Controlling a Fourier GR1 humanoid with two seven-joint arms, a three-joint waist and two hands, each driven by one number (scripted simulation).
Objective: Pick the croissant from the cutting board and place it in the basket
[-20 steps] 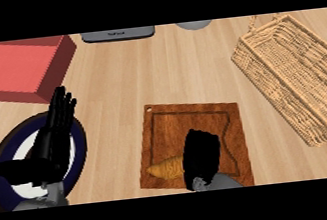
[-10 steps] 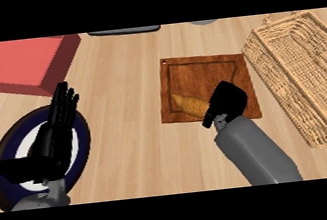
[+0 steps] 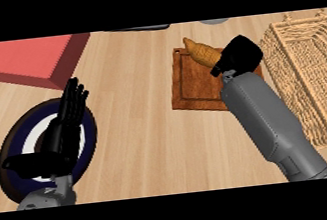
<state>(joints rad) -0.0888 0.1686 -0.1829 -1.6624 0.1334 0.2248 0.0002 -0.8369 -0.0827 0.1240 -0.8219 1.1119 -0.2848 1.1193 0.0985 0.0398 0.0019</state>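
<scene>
Over the far left corner of the cutting board (image 3: 197,86), we see the croissant (image 3: 200,52) sticking out from our right hand (image 3: 238,57). Its pointed end reaches past the board's far edge, over the bare wooden counter (image 3: 146,129). We note the right hand's fingers curled round the near end of the croissant, which they hide; only the golden, ridged far part shows. We cannot tell from this view whether the croissant rests on the board or sits above it.

Our right forearm (image 3: 268,121) runs from the lower edge up across the board's right side and covers that edge. The board is a dark brown rectangle with a groove near its rim, lying slightly turned on the counter.

Just to the right of the hand, we record the woven basket (image 3: 311,79). It is pale wicker, long from near to far, and its left wall stands close beside the board. The croissant is outside it, to its left.

At the left, our left hand (image 3: 61,130) rests open with fingers straight and pointing away, thumb out to the side, holding nothing. It shows over a dark blue plate (image 3: 14,147) with a white centre.

A red open box stands at the far left corner of the counter. Two grey objects are cut by the far edge, too little showing to name them.
</scene>
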